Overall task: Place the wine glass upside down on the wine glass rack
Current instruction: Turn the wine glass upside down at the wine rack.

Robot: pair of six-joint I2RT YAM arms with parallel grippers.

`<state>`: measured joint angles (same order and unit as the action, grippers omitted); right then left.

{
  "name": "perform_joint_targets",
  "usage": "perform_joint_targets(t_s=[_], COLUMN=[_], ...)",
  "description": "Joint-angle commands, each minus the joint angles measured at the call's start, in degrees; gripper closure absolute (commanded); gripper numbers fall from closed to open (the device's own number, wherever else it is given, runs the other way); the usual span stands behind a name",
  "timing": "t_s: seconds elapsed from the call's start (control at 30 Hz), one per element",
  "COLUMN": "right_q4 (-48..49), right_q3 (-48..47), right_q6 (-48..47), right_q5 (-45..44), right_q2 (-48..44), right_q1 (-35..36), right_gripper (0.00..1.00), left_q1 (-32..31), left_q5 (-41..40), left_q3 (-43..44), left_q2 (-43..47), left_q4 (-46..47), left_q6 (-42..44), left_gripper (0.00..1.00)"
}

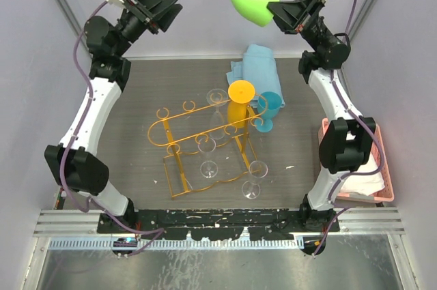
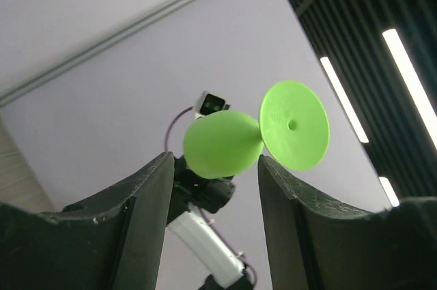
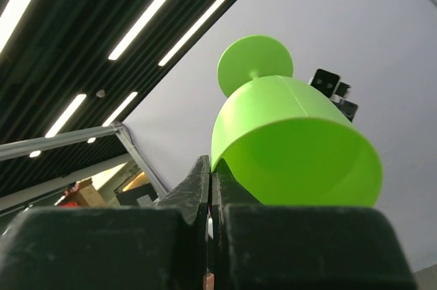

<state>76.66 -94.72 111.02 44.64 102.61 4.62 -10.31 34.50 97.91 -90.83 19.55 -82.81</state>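
Note:
A lime-green wine glass (image 1: pixel 251 0) is held high above the table, lying tilted with its foot toward the upper left. My right gripper (image 1: pixel 274 9) is shut on the bowl's rim; in the right wrist view the wine glass (image 3: pixel 293 140) has its thin wall pinched between the two fingers at my right gripper (image 3: pixel 210 164). My left gripper (image 1: pixel 172 17) is raised at the upper left, open and apart from the glass. In its own view the wine glass (image 2: pixel 222 143) shows beyond the wide-spread jaws of my left gripper (image 2: pixel 215 167). The orange-gold wine glass rack (image 1: pixel 179 118) stands mid-table.
Clear glasses (image 1: pixel 208 167) hang on or stand by the rack, one more (image 1: pixel 252 187) at its near right. An orange glass (image 1: pixel 241 99) and a blue glass (image 1: pixel 270 109) are at the rack's right end. A blue cloth (image 1: pixel 256 65) lies behind. A pink basket (image 1: pixel 384 167) sits far right.

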Motion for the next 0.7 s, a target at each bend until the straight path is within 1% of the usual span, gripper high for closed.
perform_joint_targets(t_s=[0.0,0.03,0.17,0.3,0.57,0.67], right_q4=[12.44,12.80,13.55,14.87,12.33,11.51], right_q3=[-7.02,-7.97,-11.61,-14.97,-18.65,-20.65], right_q6=[7.85,8.32,9.39,11.32,9.30,9.17], right_q5=[-2.01,-2.01,-1.70,-2.52,-0.56,-0.11], right_q2=[0.84,1.44,3.43,6.11,8.80,10.27], right_q1=[-0.05,-0.01,0.18,1.31,4.52,5.55], right_gripper=[0.99,0.99,0.99,0.99,0.99,0.99], left_q1=[0.31,0.29,0.26,-0.20,-3.15,-4.73], left_q5=[2.04,1.91,0.01,-3.26,-8.91,-9.39], left_q3=[-1.11,-1.12,-2.91,-3.91,-5.35,-4.84], left_q2=[-2.23,-3.14,-3.75,-5.56,-8.73,-9.67], left_q4=[25.60,27.84,31.82,39.52,51.08,52.75], left_q6=[-19.32,-21.25,-25.78,-32.75,-42.88,-44.88], left_gripper=[0.46,0.46,0.46,0.49,0.50,0.50])
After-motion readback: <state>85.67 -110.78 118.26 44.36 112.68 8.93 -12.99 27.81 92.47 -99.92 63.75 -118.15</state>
